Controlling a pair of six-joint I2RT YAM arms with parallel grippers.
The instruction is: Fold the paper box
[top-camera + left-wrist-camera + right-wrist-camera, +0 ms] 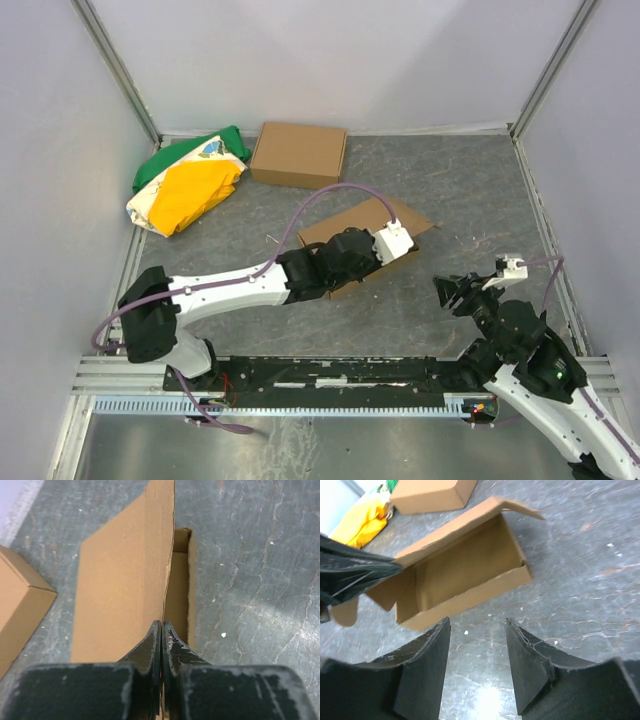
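The paper box (352,218) lies mid-table, its long axis slanting from near-left to far-right, partly under the left arm (240,285). The right gripper (455,290) hangs just beside it.

Left wrist: the left gripper (161,625) is closed at the edge of the lid (120,580).

Right wrist: jaws spread and empty, facing the box's open side.

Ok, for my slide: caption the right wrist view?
Open right gripper faces the brown cardboard paper box while the left gripper pinches its raised lid.
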